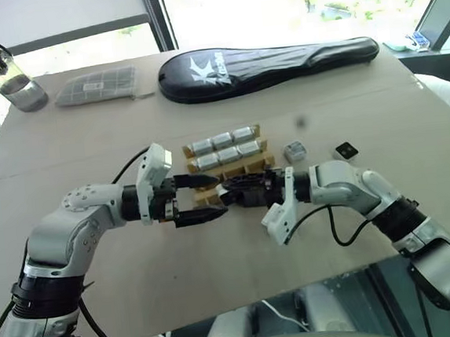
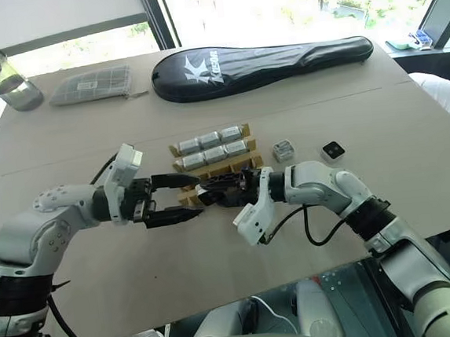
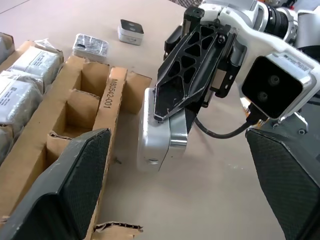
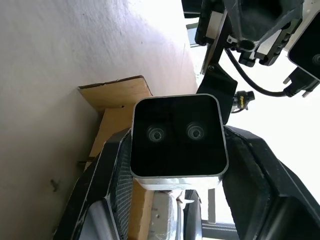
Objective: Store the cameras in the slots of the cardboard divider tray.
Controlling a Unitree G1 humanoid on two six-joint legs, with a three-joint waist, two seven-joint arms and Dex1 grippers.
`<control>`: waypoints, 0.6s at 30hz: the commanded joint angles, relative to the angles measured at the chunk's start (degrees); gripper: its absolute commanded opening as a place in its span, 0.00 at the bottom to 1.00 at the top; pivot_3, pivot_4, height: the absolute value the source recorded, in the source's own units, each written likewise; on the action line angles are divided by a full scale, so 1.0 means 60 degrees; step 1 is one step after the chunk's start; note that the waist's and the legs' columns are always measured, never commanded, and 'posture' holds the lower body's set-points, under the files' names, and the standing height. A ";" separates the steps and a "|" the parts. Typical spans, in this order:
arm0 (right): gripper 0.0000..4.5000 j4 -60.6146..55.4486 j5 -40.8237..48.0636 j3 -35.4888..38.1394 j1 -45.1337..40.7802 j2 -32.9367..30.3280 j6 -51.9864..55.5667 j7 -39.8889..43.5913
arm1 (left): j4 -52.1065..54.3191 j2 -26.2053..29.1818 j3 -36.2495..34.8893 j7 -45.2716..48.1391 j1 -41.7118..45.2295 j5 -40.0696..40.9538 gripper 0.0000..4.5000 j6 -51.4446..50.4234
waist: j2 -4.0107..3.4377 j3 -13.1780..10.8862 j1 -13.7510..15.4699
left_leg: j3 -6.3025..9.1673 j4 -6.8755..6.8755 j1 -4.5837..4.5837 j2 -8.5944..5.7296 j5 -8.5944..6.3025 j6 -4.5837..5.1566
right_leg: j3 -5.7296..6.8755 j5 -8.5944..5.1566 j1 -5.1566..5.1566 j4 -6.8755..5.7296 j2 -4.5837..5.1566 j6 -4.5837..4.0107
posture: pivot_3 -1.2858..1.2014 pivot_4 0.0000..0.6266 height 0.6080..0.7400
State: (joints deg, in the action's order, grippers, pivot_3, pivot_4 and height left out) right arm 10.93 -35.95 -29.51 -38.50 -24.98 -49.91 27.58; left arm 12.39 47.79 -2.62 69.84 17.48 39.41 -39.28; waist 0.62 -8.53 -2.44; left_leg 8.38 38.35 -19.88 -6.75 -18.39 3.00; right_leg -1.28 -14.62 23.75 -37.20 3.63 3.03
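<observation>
Cardboard tray point(image 1: 228, 162) on the worktop point(image 1: 216, 248), its two far rows filled with wrapped cameras point(image 1: 225, 147) and its near row empty. Right gripper point(image 3: 167, 117), fingers clenched on one silver camera point(image 3: 160, 137), held just beside the tray's near edge. Left gripper point(image 1: 200, 197), fingers released, flanking that camera. Two loose cameras point(image 1: 294, 152) point(image 1: 345, 152) lie right of the tray.

tan tray point(image 3: 107, 95), silver-black camera point(image 4: 176, 136)
</observation>
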 commanded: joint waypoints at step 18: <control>0.73 -0.1131 0.1778 0.0000 0.0327 0.0080 0.1105 0.1255 | -0.0199 -0.0146 -0.0134 -0.0202 0.0281 -0.0083 0.16 0.0339 | 0.0002 0.0000 0.0006 | 0.0001 0.0002 -0.0001 0.0000 0.0000 0.0000 | 0.0000 0.0000 0.0001 -0.0007 0.0002 0.0000 | 0.52 0.24 1.00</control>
State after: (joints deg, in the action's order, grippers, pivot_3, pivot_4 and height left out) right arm 7.00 -28.55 -29.57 -36.91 -24.39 -44.63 33.64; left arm 11.10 46.90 -2.65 68.49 18.28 39.19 -38.15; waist 0.63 -8.53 -2.40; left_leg 8.39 38.36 -19.88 -6.75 -18.39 3.00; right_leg -1.28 -14.62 23.76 -37.24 3.64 3.03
